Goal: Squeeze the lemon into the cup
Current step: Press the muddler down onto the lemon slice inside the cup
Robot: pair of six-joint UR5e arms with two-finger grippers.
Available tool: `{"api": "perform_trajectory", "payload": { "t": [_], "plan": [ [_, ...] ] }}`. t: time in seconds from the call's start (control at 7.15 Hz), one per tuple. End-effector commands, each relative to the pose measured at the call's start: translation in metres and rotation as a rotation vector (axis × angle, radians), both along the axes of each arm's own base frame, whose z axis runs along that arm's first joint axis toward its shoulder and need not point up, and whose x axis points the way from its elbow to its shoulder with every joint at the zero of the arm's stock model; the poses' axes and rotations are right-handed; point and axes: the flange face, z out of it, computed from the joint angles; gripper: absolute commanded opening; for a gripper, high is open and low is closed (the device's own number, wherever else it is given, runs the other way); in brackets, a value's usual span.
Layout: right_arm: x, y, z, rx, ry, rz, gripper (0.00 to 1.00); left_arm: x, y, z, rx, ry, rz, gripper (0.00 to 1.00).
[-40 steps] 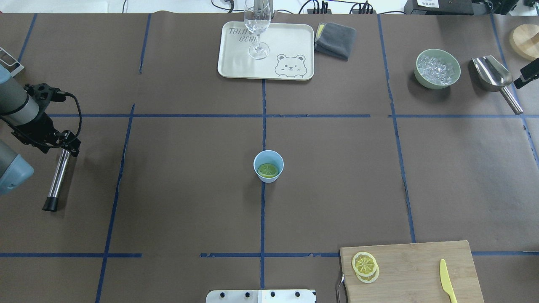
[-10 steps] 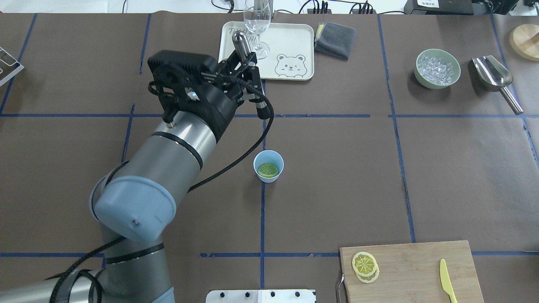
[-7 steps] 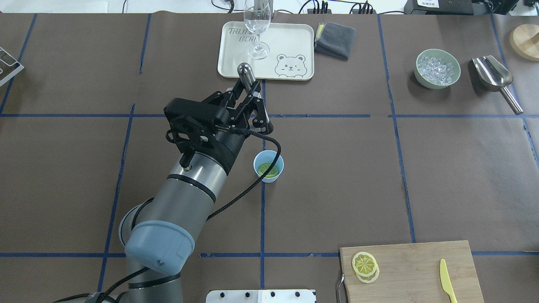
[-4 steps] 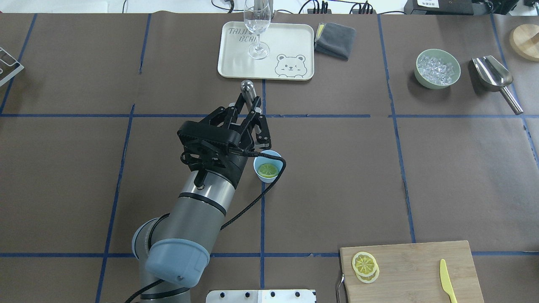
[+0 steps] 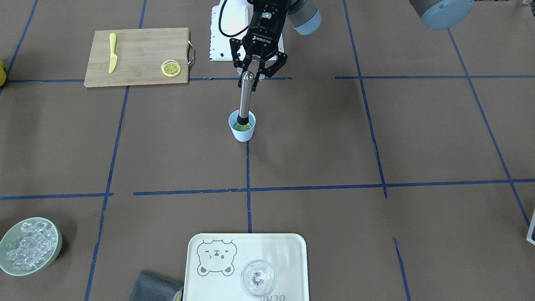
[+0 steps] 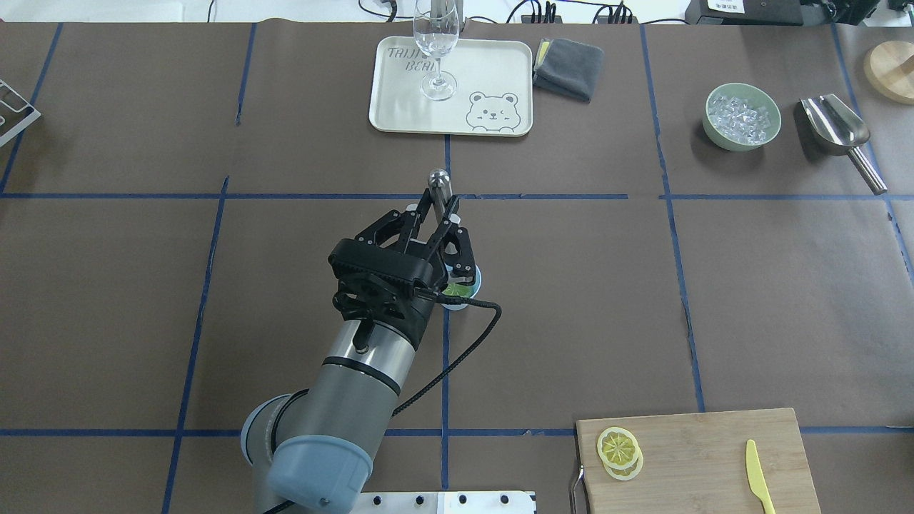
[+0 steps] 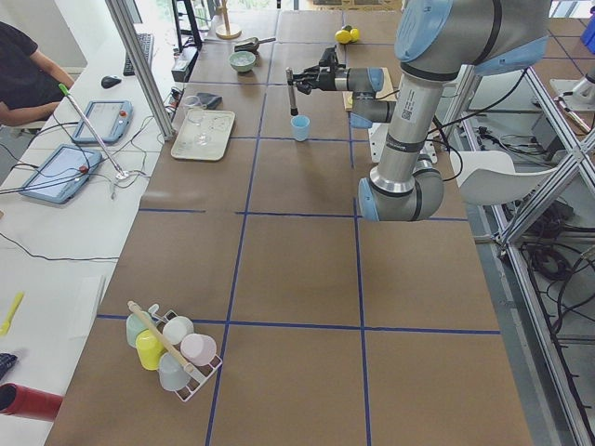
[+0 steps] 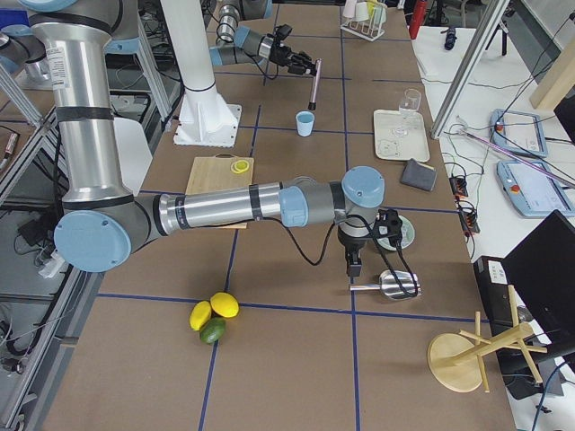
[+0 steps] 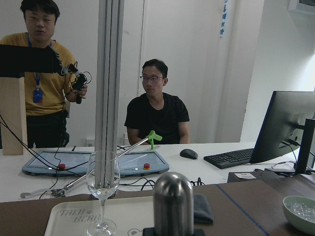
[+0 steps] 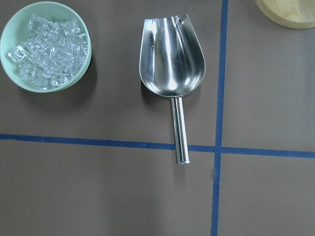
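The light-blue cup stands at the table's middle with the greenish lemon slice lying inside it. My left gripper is shut on the upper part of a steel muddler. The muddler stands nearly upright with its black tip just above the cup. In the overhead view my left gripper covers most of the cup; a bit of lemon shows. My right gripper hangs over a steel scoop; I cannot tell whether it is open or shut.
A cutting board at the near right holds twin lemon slices and a yellow knife. A tray with a wine glass is far centre. The bowl of ice and scoop are far right.
My left arm has brought the muddler from near the tray back toward me to the cup. The muddler's tip is now just above the cup.
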Motion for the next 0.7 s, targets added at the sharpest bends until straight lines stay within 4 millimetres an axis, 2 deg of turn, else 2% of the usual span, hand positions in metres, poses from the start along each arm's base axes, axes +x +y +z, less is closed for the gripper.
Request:
{"api": "perform_trajectory", "payload": {
  "t": [0.0,0.28,0.56],
  "plan": [
    [0.0,0.001,0.001,-0.001,0.001,0.0,1.0,0.01,0.015,0.0,0.0,-0.002,0.028,0.0],
    [0.0,0.001,0.0,0.005,0.0,-0.004,1.0,0.013,0.015,0.0,0.0,-0.004,0.028,0.0],
    [0.0,0.0,-0.001,0.006,0.0,-0.004,1.0,0.022,0.013,0.009,-0.003,-0.027,0.027,0.0]
  ]
}}
